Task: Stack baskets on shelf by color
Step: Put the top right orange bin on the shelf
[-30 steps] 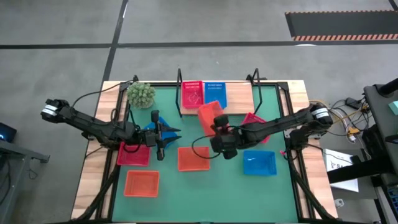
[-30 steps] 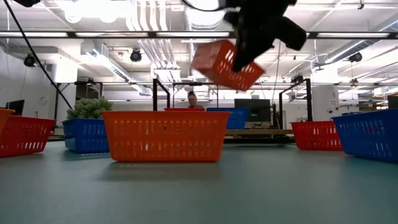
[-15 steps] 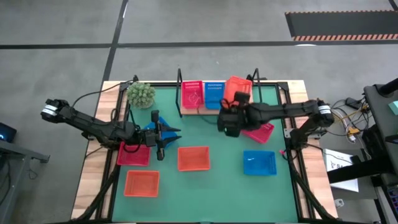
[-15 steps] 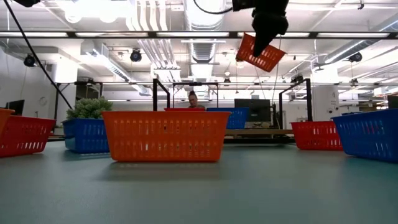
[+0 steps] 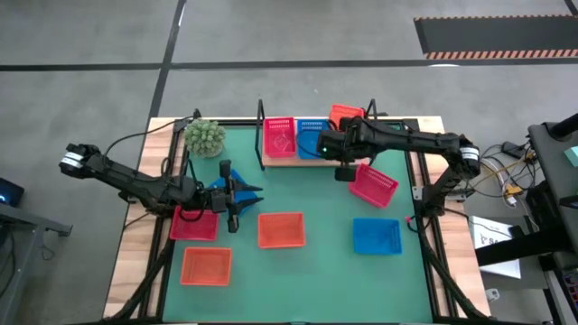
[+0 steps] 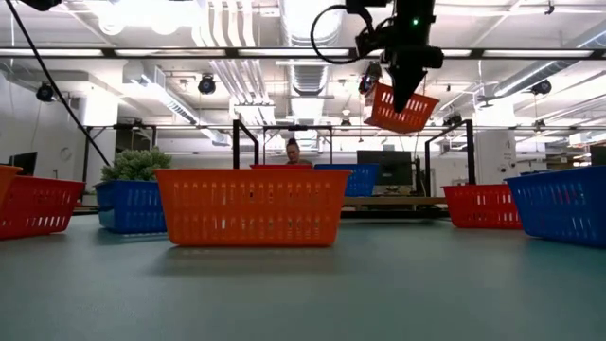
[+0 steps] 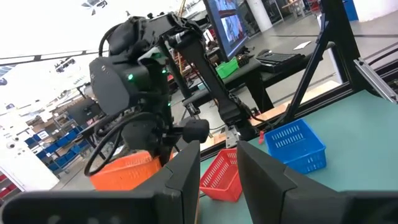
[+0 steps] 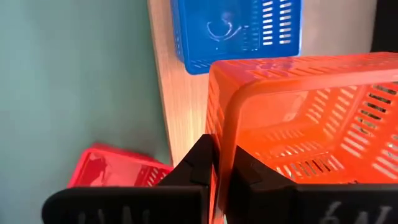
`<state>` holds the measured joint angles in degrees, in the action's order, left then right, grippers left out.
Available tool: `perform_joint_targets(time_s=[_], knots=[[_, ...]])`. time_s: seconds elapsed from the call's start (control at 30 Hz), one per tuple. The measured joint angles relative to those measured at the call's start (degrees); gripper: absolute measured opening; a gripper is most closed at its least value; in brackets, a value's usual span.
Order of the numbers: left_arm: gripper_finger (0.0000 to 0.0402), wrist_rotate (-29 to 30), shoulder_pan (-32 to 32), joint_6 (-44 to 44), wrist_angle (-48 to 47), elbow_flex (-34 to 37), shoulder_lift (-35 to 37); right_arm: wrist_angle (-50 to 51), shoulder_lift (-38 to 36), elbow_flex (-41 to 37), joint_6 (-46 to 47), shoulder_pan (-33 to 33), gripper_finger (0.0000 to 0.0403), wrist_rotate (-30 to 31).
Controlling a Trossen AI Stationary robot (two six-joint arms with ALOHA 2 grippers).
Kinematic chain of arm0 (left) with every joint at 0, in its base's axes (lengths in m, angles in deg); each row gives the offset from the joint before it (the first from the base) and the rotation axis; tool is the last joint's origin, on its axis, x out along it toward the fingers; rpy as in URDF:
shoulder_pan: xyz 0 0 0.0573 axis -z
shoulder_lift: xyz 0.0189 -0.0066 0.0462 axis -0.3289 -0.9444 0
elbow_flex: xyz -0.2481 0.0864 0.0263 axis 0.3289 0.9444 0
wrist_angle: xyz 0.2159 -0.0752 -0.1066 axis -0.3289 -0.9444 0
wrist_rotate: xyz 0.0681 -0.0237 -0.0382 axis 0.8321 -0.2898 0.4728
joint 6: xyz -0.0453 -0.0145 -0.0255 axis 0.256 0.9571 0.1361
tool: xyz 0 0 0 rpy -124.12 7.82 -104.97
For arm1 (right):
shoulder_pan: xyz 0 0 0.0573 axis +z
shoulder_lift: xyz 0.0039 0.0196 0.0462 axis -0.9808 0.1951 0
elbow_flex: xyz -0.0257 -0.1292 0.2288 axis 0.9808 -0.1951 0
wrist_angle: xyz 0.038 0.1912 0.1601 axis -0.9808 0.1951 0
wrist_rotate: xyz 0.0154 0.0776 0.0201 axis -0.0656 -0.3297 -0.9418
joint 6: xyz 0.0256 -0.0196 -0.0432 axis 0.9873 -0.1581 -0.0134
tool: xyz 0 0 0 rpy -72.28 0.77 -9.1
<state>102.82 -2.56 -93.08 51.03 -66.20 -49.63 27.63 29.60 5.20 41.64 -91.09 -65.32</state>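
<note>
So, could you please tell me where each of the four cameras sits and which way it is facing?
High view: overhead, straight down on the green mat; both arms show.
Low view: table height, level across the mat; the right gripper hangs from above.
Left wrist view: on the left arm, across to the right arm; own fingers at the bottom.
Right wrist view: on the right arm, down at the light wooden shelf; own fingers clamp a rim.
Shared: all four show the held orange plastic mesh basket.
</note>
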Motion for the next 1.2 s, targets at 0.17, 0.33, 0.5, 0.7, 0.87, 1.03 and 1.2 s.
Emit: perform_joint_targets(time_s=[0.17,0.33,0.5,0.7,0.87,1.03,1.2], knots=[[0.009,0.0,-0.01,0.0,0.0,0.02,0.0,-3.52,0.0,-3.33,-4.71,-4.61,0.0008,-5.19],[0.009,0.0,-0.01,0.0,-0.01,0.04,0.0,-5.35,0.02,-7.63,-9.2,-9.15,0.0008,-6.72],[0.009,-0.02,0.0,0.0,-0.01,0.04,0.0,-11.02,0.02,-11.68,-11.98,-12.91,0.0008,-10.84],[0.009,-0.01,0.0,-0.11,-0.01,0.04,0.0,-15.43,0.02,-15.47,-13.61,-14.02,0.0008,-10.96],[0.009,-0.02,-0.02,-0.15,0.01,0.04,0.0,-15.78,0.88,-17.03,-13.65,-13.97,0.0008,-10.91],[0.009,0.01,0.0,-0.15,0.01,0.07,0.0,-15.9,1.8,-17.06,-13.65,-13.94,0.0008,-10.89],[0.009,-0.02,-0.01,-0.2,0.03,0.07,0.0,-16.21,3.03,-17.06,-13.65,-13.94,0.0008,-10.86]])
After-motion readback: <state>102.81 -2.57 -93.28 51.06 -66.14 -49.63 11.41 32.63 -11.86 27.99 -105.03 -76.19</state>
